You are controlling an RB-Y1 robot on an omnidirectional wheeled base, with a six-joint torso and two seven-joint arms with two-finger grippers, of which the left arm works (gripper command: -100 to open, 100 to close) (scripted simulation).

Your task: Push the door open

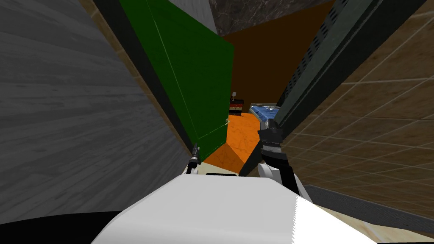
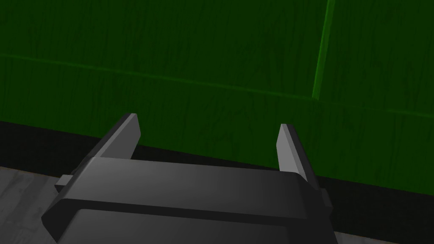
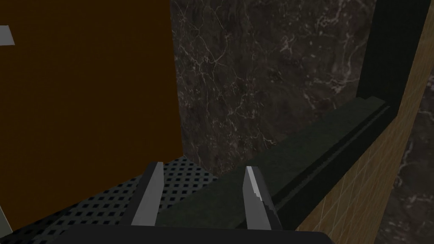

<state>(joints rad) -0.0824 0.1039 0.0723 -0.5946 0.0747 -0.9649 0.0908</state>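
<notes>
A dark green door stands partly swung inward, and its free edge leaves a gap onto an orange floor. My left gripper is low at the door's bottom corner. In the left wrist view that gripper is open, with its fingertips close to the panelled green door and nothing between them. My right gripper is raised beside the dark door frame on the right. It stands open and empty, pointing along the frame.
A grey wood-grain wall closes the left side and a brown tiled wall the right. Beyond the doorway are a small dark drawer unit and a bed with a blue cover.
</notes>
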